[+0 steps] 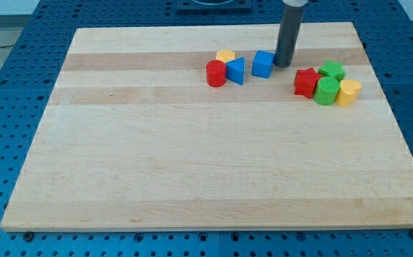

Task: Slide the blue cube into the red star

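Note:
The blue cube [263,63] sits near the view's top, just right of centre. My tip [283,64] is right beside the cube's right side, touching or almost touching it. The red star [306,81] lies to the right of and slightly below the cube, a short gap away. The rod rises from the tip to the view's top edge.
A red cylinder [215,73], a blue triangular block [236,70] and a yellow block [225,56] cluster left of the cube. A green star [332,70], a green cylinder [327,91] and a yellow block [348,92] crowd the red star's right side. The wooden board [192,157] lies on a blue perforated table.

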`<state>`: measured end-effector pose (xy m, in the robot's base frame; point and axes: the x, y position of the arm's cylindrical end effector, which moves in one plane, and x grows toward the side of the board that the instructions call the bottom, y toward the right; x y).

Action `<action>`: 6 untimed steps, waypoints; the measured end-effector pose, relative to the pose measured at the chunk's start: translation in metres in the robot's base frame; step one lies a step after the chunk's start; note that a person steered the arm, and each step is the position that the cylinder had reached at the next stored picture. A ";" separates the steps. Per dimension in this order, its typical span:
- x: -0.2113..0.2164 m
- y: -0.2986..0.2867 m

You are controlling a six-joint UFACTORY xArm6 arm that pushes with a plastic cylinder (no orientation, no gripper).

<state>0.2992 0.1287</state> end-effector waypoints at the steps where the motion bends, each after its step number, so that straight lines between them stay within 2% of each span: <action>1: -0.021 -0.018; 3: -0.013 -0.058; 6: 0.021 -0.043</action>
<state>0.3199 0.0859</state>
